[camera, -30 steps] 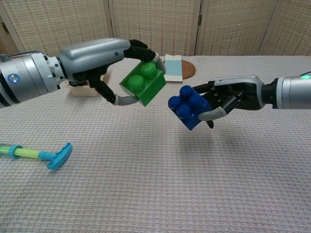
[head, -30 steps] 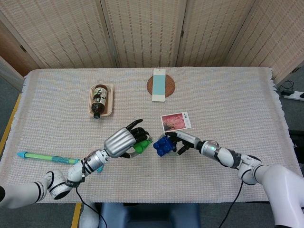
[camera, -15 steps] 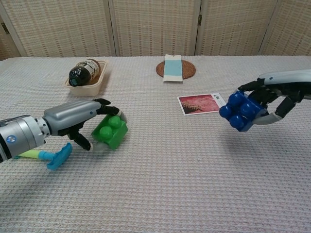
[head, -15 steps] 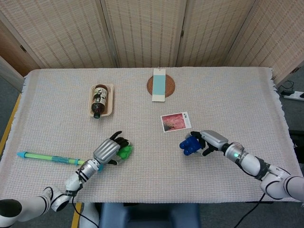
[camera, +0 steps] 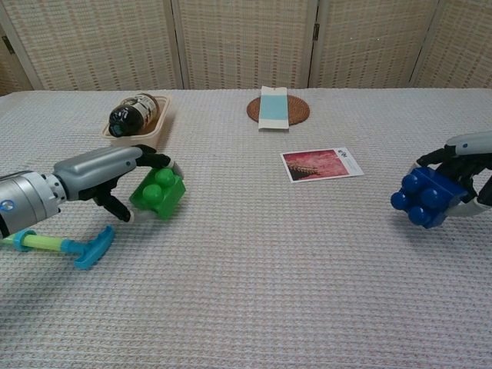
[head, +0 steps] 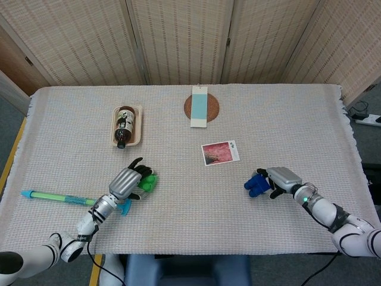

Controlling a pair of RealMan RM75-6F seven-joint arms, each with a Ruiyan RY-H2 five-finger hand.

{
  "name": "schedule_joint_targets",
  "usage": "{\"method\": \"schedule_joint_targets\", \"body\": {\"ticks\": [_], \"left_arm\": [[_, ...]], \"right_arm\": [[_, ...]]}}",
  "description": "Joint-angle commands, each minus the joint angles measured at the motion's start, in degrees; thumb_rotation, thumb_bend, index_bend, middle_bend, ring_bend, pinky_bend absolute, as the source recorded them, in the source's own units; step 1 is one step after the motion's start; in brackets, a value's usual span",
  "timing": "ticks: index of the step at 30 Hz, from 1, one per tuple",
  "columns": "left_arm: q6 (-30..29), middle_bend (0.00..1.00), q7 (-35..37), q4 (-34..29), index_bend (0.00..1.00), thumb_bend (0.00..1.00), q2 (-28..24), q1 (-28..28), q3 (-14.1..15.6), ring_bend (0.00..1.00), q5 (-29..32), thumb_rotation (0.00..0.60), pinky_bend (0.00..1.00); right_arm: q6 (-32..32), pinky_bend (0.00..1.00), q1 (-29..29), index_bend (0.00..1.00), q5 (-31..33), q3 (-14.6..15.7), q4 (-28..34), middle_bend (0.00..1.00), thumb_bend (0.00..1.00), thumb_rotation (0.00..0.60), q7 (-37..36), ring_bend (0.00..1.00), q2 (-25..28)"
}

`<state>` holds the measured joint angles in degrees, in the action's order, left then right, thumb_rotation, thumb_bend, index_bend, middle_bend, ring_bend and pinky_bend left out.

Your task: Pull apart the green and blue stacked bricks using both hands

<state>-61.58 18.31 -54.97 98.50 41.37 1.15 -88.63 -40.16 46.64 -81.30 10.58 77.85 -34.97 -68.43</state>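
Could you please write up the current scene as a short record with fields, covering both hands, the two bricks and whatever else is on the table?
left hand: holds the green brick, low over the table near its left front
right hand: holds the blue brick, near the table's right front
bricks: separated, far apart
photo card: flat, mid-table
bottle: lying in a shallow tray, back left
coaster: back centre, under a pale blue card
green and blue tool: by the left arm

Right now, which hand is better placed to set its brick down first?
Probably the left hand: its green plastic brick sits low near the woven cloth; the right hand holds the blue plastic brick slightly higher.
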Motion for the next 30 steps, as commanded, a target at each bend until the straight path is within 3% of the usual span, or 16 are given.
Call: {"method": "schedule_joint_targets", "body": {"ticks": [1,7,10,12,13,17,19,23,30], "left_arm": [[0.26,0.79,-0.21,-0.27,0.72,0.39,-0.25,-0.16,-0.12,0.26,0.14,0.6,0.0],[0.38,0.79,-0.85,-0.5,0.72,0.39,-0.69,-0.35,-0.77,0.26,0.37,0.6,0.0],[0.37,0.79,-1.06,-0.59,0.71,0.39,-1.01,-0.52,-1.05,0.26,0.52,0.6,0.0],[0.85,0.77,-1.24,-0.83,0.67,0.39,-1.37,-0.66,-1.05,0.24,0.76,0.6,0.0],[1.2,0.72,-1.36,-1.05,0.63,0.39,-1.56,-0.7,-1.03,0.22,0.91,0.6,0.0],[2.5,0.42,-1.62,-2.08,0.41,0.39,-2.36,-0.88,-0.98,0.08,1.45,0.6,0.0],[2.81,0.33,-1.62,-2.54,0.33,0.38,-2.69,-0.93,-1.02,0.04,1.56,0.6,0.0],[2.73,0.17,-1.88,-3.26,0.17,0.34,-3.18,-1.03,-1.57,0.0,1.82,0.6,0.0],[2.71,0.08,-2.74,-4.94,0.1,0.32,-4.3,-1.06,-2.23,0.0,2.04,0.6,0.0]], "right_arm": [[0.21,0.53,-0.61,0.75,0.03,-0.78,-0.69,0.67,0.41,0.6,1.05,0.6,-0.58],[0.78,0.53,-1.67,0.75,0.2,-2.13,-1.76,0.66,0.41,0.6,3.06,0.59,-1.49],[1.0,0.52,-2.06,0.73,-0.08,-2.7,-1.71,0.59,0.41,0.6,3.01,0.55,-1.5],[1.15,0.48,-2.2,0.61,-0.8,-2.95,-1.46,0.49,0.41,0.6,2.31,0.47,-1.23],[1.37,0.44,-2.16,0.5,-1.17,-2.97,-1.39,0.42,0.41,0.6,2.05,0.42,-1.05],[2.4,0.29,-1.84,0.1,-2.39,-3.24,-0.61,0.16,0.41,0.6,1.57,0.23,0.11],[2.6,0.26,-1.79,0.03,-2.77,-3.37,-0.04,0.1,0.41,0.6,1.74,0.18,0.72],[2.67,0.2,-1.73,0.0,-3.33,-3.87,1.96,0.02,0.41,0.6,1.99,0.11,2.63],[4.74,0.16,-1.34,0.0,-3.36,-4.07,4.71,0.0,0.41,0.6,2.95,0.06,5.63]]}}
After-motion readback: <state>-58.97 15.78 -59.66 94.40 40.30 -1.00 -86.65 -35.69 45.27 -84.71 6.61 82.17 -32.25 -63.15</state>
